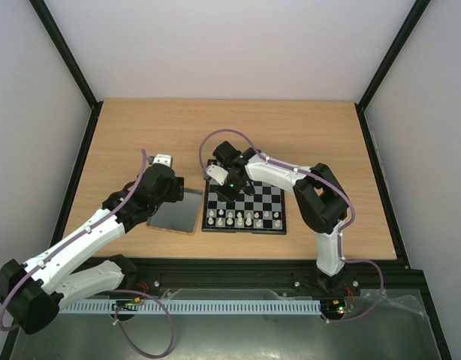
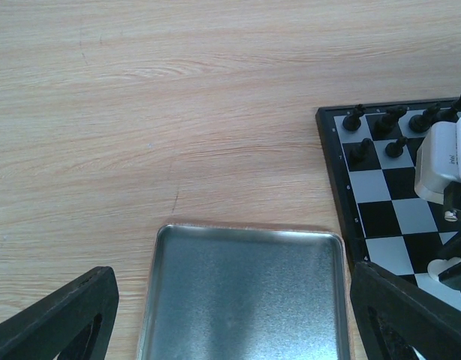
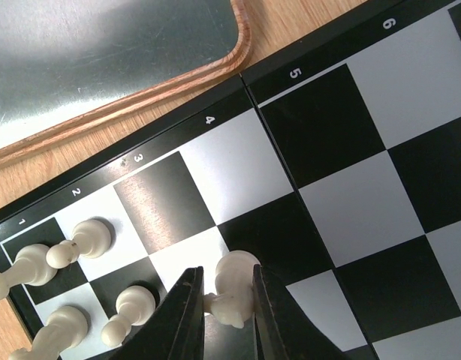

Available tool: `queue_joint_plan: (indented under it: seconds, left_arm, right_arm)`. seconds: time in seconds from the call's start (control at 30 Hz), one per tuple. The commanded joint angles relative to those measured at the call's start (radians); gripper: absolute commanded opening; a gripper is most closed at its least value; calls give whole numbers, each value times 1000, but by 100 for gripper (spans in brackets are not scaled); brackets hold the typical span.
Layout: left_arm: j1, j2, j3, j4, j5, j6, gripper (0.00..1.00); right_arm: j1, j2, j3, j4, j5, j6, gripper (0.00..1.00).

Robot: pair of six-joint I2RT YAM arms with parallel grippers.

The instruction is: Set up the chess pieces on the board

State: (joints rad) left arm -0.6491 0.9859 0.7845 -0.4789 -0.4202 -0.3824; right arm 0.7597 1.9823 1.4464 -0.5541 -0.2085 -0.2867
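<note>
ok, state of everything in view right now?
left gripper, open, above the tray.
right gripper, shut on white piece.
white piece, pinched between the fingers.
tray, flat, nothing in it.
board, flat on table, partly set.
other white pieces, upright on squares.
black pieces, upright on squares.

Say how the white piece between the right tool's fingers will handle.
The white piece looks tiny and plastic: probably light, rigid. Its glossy rounded body might slip or pivot in the right tool. Narrow-based, it likely tips easily.

Numerals 1 to 6, perhaps more, on rim of the board [image 3: 174,139]
</note>
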Motion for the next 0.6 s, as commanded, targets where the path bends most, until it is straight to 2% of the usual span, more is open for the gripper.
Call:
queue_joint_plan:
  seconds: [0.0,0.3,0.57]
  left_arm:
    - [6,11,-8,16,-1,-1,87]
    - [6,20,-8,14,6,0,87]
    - [6,19,-8,12,0,-1,87]
  right_arm:
    - [4,-1,14,-61,3,7,12]
    - [-18,-166,-56,-95,29,4,10]
    - [-102,-355,-204,-135,22,4,10]
